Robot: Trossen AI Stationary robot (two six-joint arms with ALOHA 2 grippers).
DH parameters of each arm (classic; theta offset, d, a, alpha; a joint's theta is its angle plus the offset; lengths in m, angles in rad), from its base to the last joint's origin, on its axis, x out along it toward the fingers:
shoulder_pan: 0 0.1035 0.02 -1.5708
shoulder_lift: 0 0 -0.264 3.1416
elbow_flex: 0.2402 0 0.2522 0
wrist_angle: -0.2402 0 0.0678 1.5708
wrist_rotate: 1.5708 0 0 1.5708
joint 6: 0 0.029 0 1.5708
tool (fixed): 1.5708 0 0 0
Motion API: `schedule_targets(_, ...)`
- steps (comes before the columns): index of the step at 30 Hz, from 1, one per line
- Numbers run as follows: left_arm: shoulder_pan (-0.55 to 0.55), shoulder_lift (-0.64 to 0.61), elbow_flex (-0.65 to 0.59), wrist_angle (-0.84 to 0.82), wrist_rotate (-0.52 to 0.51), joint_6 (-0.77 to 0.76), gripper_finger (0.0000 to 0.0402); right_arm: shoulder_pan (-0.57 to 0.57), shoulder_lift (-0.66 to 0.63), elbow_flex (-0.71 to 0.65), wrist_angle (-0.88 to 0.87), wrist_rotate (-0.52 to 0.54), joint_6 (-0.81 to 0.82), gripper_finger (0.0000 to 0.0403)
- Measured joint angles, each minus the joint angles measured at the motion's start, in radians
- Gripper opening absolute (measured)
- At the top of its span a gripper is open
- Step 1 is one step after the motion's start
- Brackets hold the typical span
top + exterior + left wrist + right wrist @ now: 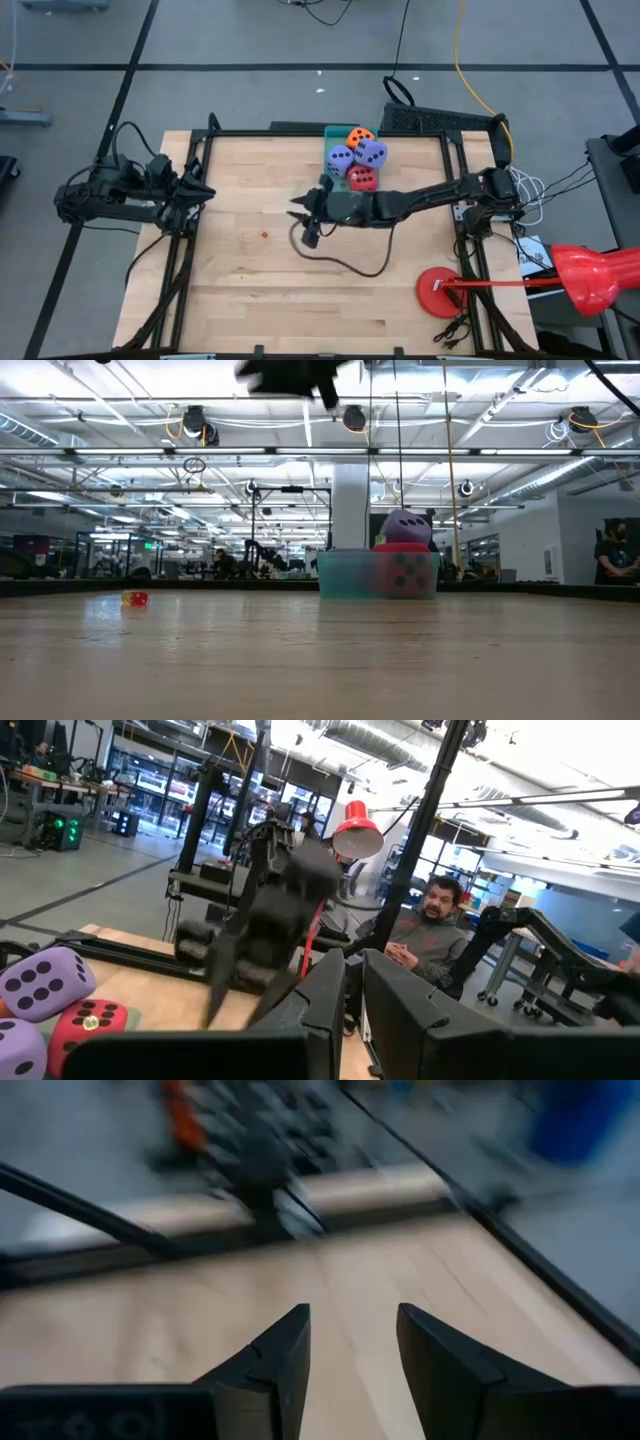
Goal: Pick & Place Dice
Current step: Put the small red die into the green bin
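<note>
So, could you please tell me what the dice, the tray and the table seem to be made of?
Dice: probably foam or plush; rounded edges, matte faces, dark pips. Tray: likely translucent teal plastic; the dice show dimly through its wall. Table: wood, apparently butcher-block; pale planks with visible seams, slight sheen.

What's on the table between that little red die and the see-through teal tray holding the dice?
Nothing: in the low view, bare wooden tabletop runs from the small red die to the translucent teal tray. The overhead view agrees.

Small red die (135,598) on table (300,660).
</note>
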Motion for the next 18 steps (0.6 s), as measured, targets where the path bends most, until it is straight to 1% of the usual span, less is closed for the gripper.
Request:
schedule_targets(1, 0.0, 0.0, 0.0, 0.0, 0.0, 0.0, 0.0047, -0.007, -0.018, -0.015, 0.048, -0.048, -0.019, 0.0139)
schedule_targets(3, 0.0, 0.0, 0.0, 0.0, 0.0, 0.0, 0.0047, -0.015, -0.076, -0.084, 0.105, -0.099, -0.034, 0.0139)
schedule_targets(5, 0.0, 0.0, 0.0, 0.0, 0.0, 0.0, 0.0047, -0.027, -0.132, -0.182, 0.16, -0.102, -0.036, 0.0137)
schedule_targets(9, 0.0, 0.0, 0.0, 0.0, 0.0, 0.0, 0.0047, -0.046, -0.272, -0.417, 0.198, -0.098, -0.043, 0.0133)
schedule_targets(12, 0.0, 0.0, 0.0, 0.0, 0.0, 0.0, 0.0047, -0.051, -0.401, -0.579, 0.221, -0.103, -0.083, 0.0129)
schedule_targets(14, 0.0, 0.0, 0.0, 0.0, 0.0, 0.0, 0.0047, -0.051, -0.486, -0.679, 0.22, -0.124, -0.111, 0.0125)
schedule_targets(18, 0.0, 0.0, 0.0, 0.0, 0.0, 0.0, 0.0047, -0.06, -0.661, -0.853, 0.226, -0.127, -0.137, 0.0113)
